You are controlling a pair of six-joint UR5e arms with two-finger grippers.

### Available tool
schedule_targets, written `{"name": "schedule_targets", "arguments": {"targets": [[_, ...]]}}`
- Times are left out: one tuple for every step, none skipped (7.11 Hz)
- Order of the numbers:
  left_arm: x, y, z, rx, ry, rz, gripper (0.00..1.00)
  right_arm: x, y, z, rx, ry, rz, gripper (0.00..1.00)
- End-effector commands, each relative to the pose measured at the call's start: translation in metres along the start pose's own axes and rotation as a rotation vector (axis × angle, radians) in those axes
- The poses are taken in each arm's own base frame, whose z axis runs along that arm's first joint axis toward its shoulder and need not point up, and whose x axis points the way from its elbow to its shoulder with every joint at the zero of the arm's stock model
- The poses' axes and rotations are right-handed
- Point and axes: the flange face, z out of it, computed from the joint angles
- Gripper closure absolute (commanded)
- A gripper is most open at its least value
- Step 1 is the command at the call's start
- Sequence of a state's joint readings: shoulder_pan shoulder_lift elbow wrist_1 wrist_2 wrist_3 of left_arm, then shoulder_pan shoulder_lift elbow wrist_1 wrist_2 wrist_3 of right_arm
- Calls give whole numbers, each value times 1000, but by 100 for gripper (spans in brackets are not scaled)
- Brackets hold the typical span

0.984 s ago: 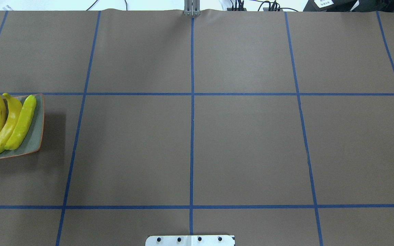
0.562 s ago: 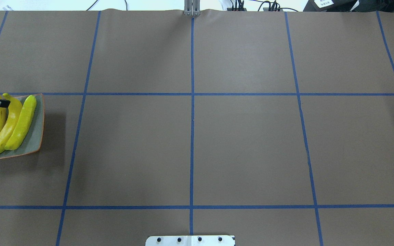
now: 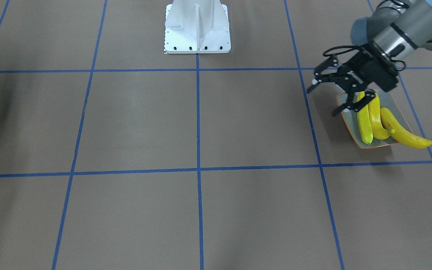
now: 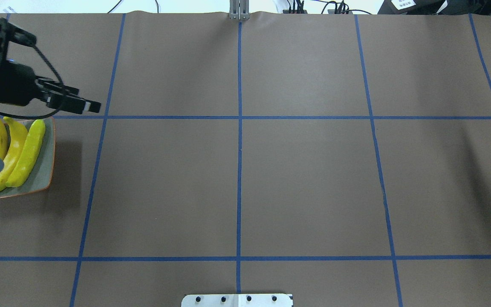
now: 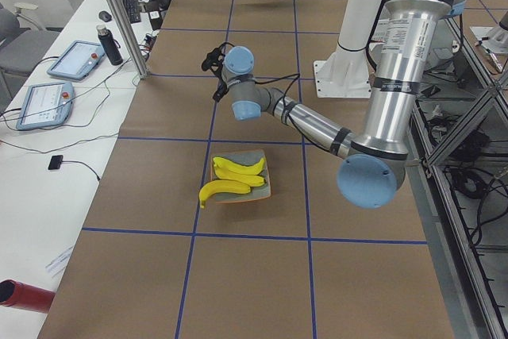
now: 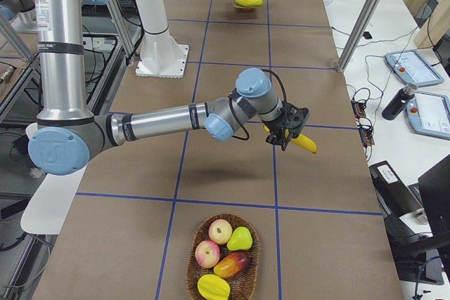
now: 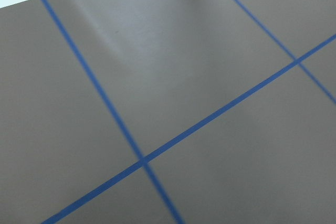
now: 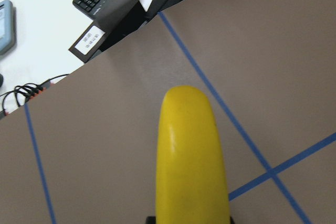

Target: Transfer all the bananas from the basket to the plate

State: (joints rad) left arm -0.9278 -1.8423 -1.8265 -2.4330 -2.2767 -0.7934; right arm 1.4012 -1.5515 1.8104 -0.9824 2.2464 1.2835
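You see the left gripper with its fingers spread wide and nothing between them. It hangs above the table, just beside the plate, on the side toward the table's middle. The plate sits at the table's left end, and three bananas lie on it side by side, touching. The outermost one sticks out past the plate's far edge.

At the table's right end, the right gripper is raised above the surface, nearer the far table edge. The fourth banana sits at its fingers and juts out beyond them. You cannot tell from these views how the fingers are set on it. The basket stands near the right end of the table, with other fruit in it.
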Motion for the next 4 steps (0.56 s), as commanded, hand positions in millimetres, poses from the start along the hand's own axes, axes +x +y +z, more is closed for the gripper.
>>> {"name": "schedule_targets", "arguments": {"targets": [[140, -39, 62, -28, 221, -106, 0, -90, 62, -9, -71, -114, 71, 100], [157, -50, 58, -18, 248, -146, 0, -144, 94, -11, -104, -180, 100, 100], [167, -56, 58, -21, 260, -201, 0, -189, 127, -1, -116, -223, 112, 100], [188, -58, 66, -40, 290, -227, 0, -232, 165, 13, -116, -269, 102, 100]]}}
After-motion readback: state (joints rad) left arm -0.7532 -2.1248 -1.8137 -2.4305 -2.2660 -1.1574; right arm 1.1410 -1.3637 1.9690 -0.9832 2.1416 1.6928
